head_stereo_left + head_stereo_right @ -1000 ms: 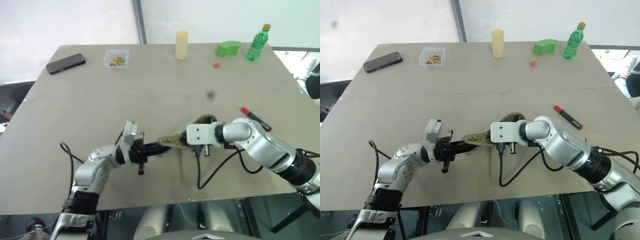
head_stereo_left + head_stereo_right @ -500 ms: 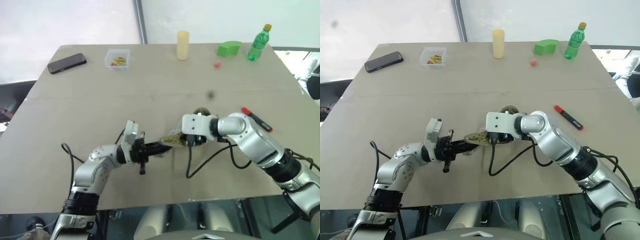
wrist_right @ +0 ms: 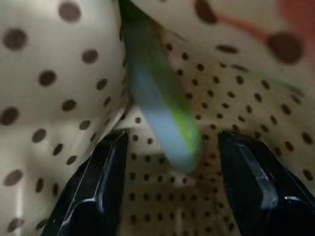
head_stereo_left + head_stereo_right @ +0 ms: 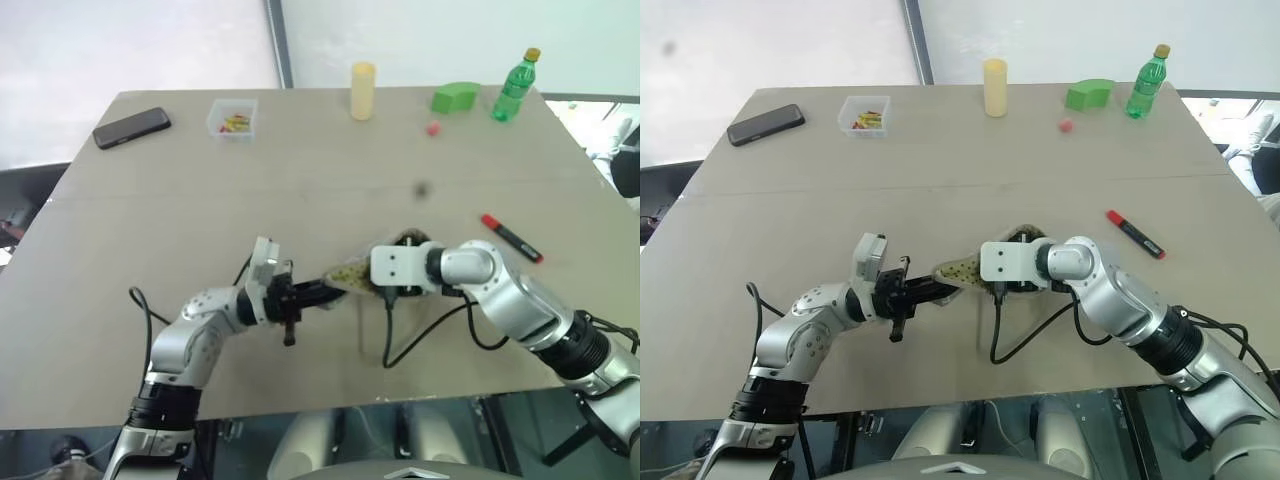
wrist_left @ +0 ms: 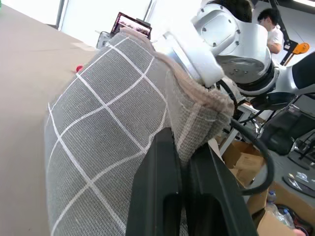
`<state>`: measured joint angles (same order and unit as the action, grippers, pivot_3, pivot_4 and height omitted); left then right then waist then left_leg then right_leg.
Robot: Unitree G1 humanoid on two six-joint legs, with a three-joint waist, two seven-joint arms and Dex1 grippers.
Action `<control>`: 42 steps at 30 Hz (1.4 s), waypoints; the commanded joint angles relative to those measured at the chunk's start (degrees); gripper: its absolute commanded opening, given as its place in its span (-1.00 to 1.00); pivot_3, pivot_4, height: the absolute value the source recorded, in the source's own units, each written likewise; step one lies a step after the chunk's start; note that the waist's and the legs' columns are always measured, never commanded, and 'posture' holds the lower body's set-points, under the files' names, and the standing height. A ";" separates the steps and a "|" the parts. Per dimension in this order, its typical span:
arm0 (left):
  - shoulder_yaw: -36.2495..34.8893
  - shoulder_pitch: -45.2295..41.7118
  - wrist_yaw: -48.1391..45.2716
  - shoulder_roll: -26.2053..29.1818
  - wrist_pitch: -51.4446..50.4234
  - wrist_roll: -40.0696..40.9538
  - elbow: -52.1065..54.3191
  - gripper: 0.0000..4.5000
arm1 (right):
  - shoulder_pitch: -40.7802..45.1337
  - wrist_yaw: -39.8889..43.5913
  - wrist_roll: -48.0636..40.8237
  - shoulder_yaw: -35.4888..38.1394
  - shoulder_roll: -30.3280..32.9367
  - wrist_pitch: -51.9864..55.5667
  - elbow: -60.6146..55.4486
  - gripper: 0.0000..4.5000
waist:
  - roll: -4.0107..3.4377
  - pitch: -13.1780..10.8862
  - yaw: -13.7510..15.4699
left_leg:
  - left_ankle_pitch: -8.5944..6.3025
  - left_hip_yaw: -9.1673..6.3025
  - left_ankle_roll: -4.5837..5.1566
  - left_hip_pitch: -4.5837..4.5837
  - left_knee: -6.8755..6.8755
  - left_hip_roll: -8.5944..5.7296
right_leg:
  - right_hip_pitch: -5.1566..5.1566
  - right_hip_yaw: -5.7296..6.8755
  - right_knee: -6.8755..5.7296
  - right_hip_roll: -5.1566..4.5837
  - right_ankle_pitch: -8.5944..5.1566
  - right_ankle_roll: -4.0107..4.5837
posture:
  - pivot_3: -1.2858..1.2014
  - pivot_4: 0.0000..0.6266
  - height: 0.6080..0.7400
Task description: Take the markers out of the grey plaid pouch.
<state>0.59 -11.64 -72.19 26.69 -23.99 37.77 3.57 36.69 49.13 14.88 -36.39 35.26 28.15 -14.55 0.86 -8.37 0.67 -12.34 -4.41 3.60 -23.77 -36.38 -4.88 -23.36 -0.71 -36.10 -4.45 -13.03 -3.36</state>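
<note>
Left wrist view: left pincer (image 5: 184, 162) clamped on grey plaid pouch (image 5: 113, 142) edge, arm level. Right pincer (image 3: 170, 172) inside pouch, angled down, fingers apart astride green-capped marker (image 3: 157, 98), holding nothing.

Two markers (image 4: 512, 238), one pouch (image 5: 113, 142), one phone (image 4: 131, 127), one bottle (image 4: 515, 86), one ball (image 4: 433, 128).

I stand at a broad tan rectangular table (image 4: 200, 190); beyond its far edge rise pale white wall panels (image 4: 130, 45), split by a dark vertical post (image 4: 277, 45).
</note>
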 commanded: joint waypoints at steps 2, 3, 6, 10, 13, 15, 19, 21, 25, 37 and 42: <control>-0.15 0.39 -0.64 0.25 0.43 1.29 3.85 -1.00 | 1.56 -1.26 2.71 0.52 -2.94 -4.47 4.81 0.30 | 0.00 0.00 -0.10 | 0.00 0.00 -0.01 0.02 0.00 0.02 | 0.01 -0.01 -0.01 0.02 0.00 0.00 | 0.03 -0.52 1.00; 0.02 0.49 -0.55 0.26 0.44 1.11 3.88 -1.00 | 1.75 -1.52 3.07 0.37 -3.90 -5.62 5.92 0.30 | 0.00 0.00 -0.13 | 0.01 0.00 -0.02 0.03 0.00 0.03 | 0.01 -0.01 -0.02 0.04 0.00 0.00 | 0.03 -0.52 1.00; 0.28 0.59 -0.17 0.15 0.44 0.80 3.89 -1.00 | 2.02 -1.91 5.00 -0.52 -5.80 -9.02 9.32 0.30 | 0.00 0.00 -0.16 | 0.02 -0.01 -0.04 0.04 0.00 0.04 | 0.00 -0.01 -0.06 0.07 0.00 0.00 | 0.03 -0.52 1.00; 0.64 1.17 0.22 -0.03 0.60 0.35 3.88 -1.00 | 2.77 -3.87 8.22 -1.52 -8.55 -13.87 15.43 0.30 | 0.03 0.03 -0.29 | 0.03 0.01 -0.06 0.08 -0.01 0.04 | 0.00 0.01 -0.10 0.11 0.00 0.00 | 0.03 -0.52 1.00; 0.88 1.84 0.65 -0.29 0.82 0.25 4.38 -1.00 | 3.03 -5.47 9.85 -1.73 -10.55 -17.60 20.10 0.30 | 0.09 0.09 -0.94 | 0.06 0.02 -0.11 0.14 0.00 0.06 | 0.01 -0.01 -0.18 0.21 0.00 0.01 | 0.03 -0.52 1.00; 0.95 2.22 1.01 -0.47 1.00 0.21 4.80 -1.00 | 2.52 -6.70 8.76 -0.76 -12.42 -20.28 23.05 0.30 | 0.14 0.13 -1.35 | 0.10 0.02 -0.18 0.20 0.00 0.07 | 0.02 -0.02 -0.28 0.22 0.01 0.02 | 0.03 -0.52 1.00; 0.98 2.73 1.74 -0.73 1.36 0.32 5.41 -1.00 | 2.49 -9.11 8.84 0.98 -14.49 -24.94 26.72 0.30 | 0.19 0.15 -1.71 | -0.12 0.01 -0.24 0.93 0.17 0.14 | 0.54 -0.20 -0.33 0.30 0.04 0.12 | 0.03 -0.52 1.00; 0.90 2.84 2.03 -0.79 1.51 0.37 5.52 -1.00 | 2.58 -10.19 8.49 1.84 -15.57 -26.93 28.68 0.30 | 0.20 0.16 -1.72 | -0.14 -0.07 -0.27 1.16 0.20 0.20 | 0.70 -0.19 -0.32 0.38 -0.05 0.26 | 0.03 -0.52 1.00; 0.76 2.82 2.30 -0.80 1.78 0.44 5.43 -1.00 | 2.70 -10.85 9.11 2.23 -16.42 -30.07 31.83 -0.11 | 0.20 0.15 -1.67 | -0.08 -0.09 -0.35 1.18 0.19 0.24 | 0.68 -0.19 -0.38 0.44 -0.05 0.32 | 0.03 -0.52 1.00; -0.33 3.15 2.47 -0.88 2.76 -0.08 4.20 -1.00 | 1.45 -10.77 9.14 6.67 -14.63 -29.64 31.08 -0.85 | 0.18 0.15 -1.48 | -0.09 -0.10 -0.36 1.17 0.25 0.17 | 0.67 -0.23 -0.33 0.40 0.05 0.17 | 0.03 -0.52 1.00; -1.42 2.14 1.67 -0.75 3.75 -0.45 0.98 -1.00 | -3.03 -6.53 5.35 12.37 -9.88 -22.74 19.67 -0.86 | 0.07 0.07 -0.87 | -0.09 -0.26 -0.36 0.98 0.25 0.11 | 0.66 -0.20 -0.16 0.35 0.06 0.16 | 0.03 -0.52 1.00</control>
<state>0.08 -9.06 -68.59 25.59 -21.49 36.22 4.27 34.68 41.23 21.90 -29.59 22.82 1.08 8.45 0.93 -8.30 -0.20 -12.44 -4.67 3.25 -22.84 -36.14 -4.78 -22.70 -0.90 -36.23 -4.10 -12.97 -3.20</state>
